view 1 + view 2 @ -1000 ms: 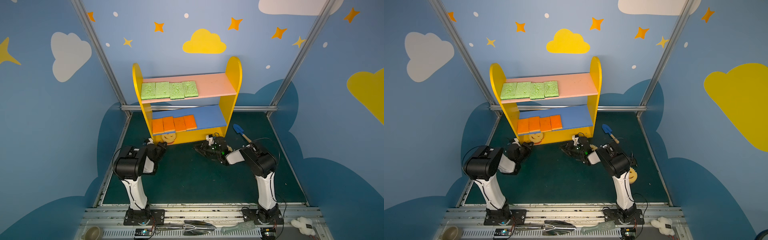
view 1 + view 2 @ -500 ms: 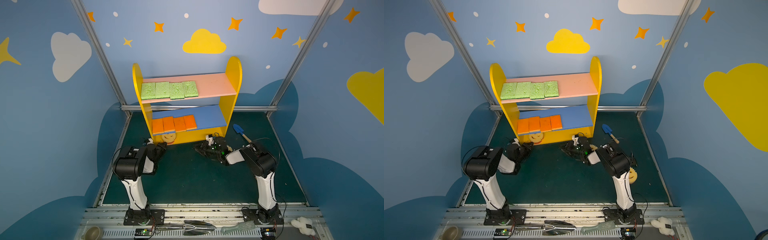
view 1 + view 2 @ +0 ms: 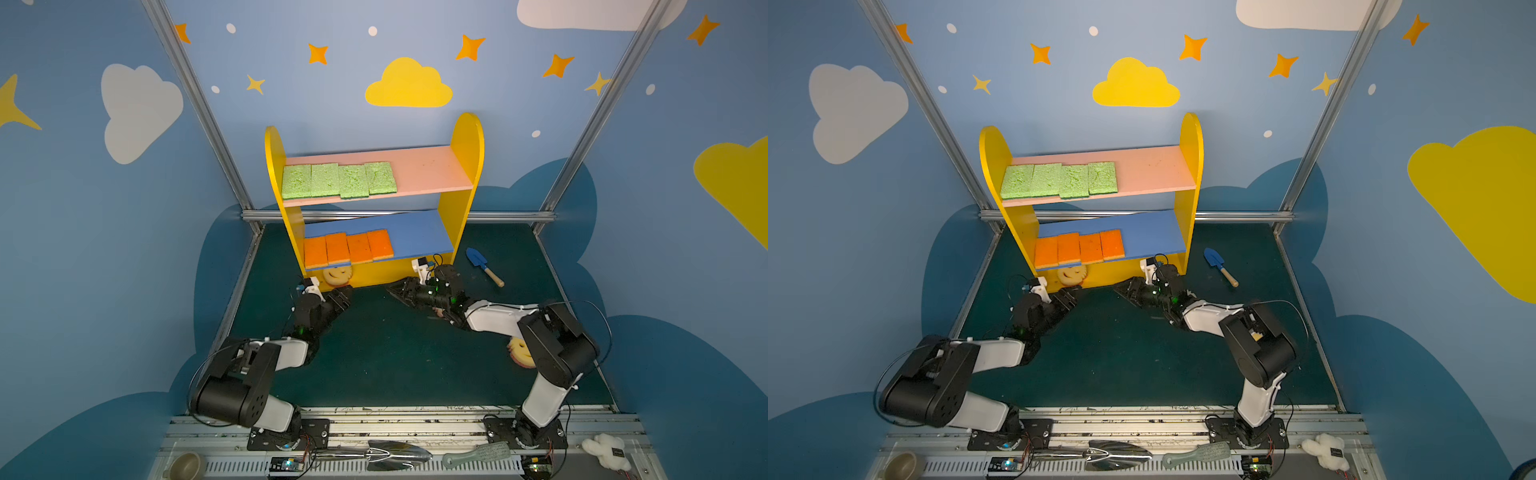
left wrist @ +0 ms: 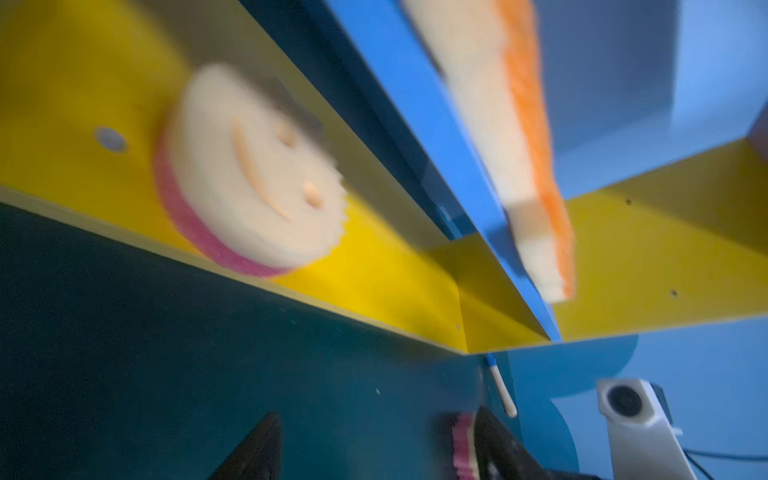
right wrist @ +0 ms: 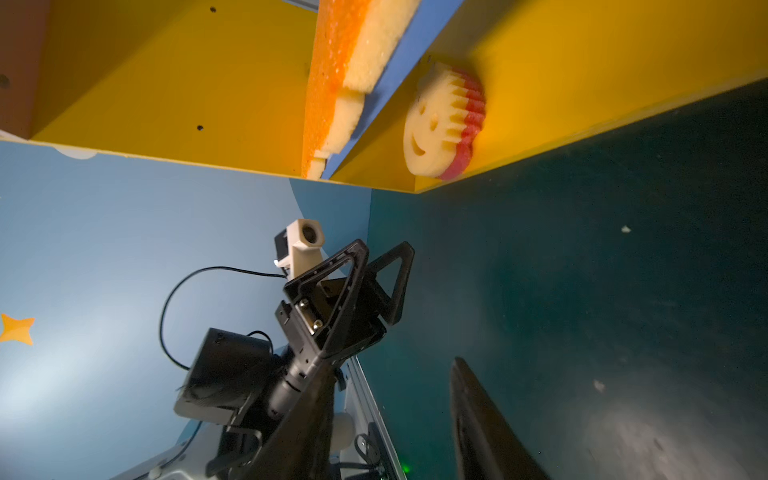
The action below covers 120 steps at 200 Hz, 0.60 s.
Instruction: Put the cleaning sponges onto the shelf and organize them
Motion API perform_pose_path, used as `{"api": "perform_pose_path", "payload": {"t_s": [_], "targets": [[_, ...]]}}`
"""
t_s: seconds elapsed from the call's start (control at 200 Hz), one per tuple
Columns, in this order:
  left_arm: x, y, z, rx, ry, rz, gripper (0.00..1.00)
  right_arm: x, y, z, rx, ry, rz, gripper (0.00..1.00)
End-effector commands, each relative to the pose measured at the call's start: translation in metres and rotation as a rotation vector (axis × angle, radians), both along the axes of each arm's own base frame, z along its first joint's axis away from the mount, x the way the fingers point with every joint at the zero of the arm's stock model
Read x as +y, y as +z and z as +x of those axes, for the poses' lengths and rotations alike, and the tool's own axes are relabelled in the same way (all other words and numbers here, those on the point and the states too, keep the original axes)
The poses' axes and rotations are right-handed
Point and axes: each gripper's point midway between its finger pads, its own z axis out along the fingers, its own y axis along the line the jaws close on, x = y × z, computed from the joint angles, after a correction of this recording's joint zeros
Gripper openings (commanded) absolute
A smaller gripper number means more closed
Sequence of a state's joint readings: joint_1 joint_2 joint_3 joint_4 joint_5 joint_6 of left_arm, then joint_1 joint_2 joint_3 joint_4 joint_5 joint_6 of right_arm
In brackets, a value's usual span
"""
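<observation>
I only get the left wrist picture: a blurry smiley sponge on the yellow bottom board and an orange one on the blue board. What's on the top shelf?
Observer: Four green sponges lie in a row on the pink board, towards its left end.
Operator: Is that orange one alone?
Observer: No, four orange sponges sit side by side on the blue board.
Operator: Any sponge not on the shelf yet?
Observer: Yes, another smiley sponge lies on the green floor, partly hidden behind the right arm.
</observation>
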<state>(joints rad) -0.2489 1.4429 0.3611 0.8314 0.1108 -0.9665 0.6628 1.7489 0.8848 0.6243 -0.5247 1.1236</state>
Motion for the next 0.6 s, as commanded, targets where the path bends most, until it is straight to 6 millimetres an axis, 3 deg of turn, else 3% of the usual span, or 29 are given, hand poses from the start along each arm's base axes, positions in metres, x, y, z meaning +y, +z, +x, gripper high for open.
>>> {"api": "perform_pose_path", "payload": {"t_s": [0.0,0.175,0.29,0.445,0.596], "targets": [[-0.015,-0.025,-0.026,0.090,-0.049,0.111,0.74,-0.019,-0.015,-0.018,0.029,-0.011,-0.076,0.46],[-0.041,-0.026,-0.045,0.082,-0.096,0.087,0.76,-0.057,-0.023,-0.037,0.088,-0.066,-0.110,0.53],[-0.047,-0.027,-0.053,0.079,-0.106,0.099,0.97,-0.096,-0.042,-0.050,0.139,-0.139,-0.163,0.60],[-0.039,-0.026,-0.065,0.081,-0.085,0.105,1.00,-0.153,-0.062,-0.056,0.196,-0.261,-0.197,0.68],[-0.022,-0.026,-0.076,0.115,-0.040,0.150,0.99,-0.191,-0.071,-0.055,0.234,-0.328,-0.176,0.69]]}}
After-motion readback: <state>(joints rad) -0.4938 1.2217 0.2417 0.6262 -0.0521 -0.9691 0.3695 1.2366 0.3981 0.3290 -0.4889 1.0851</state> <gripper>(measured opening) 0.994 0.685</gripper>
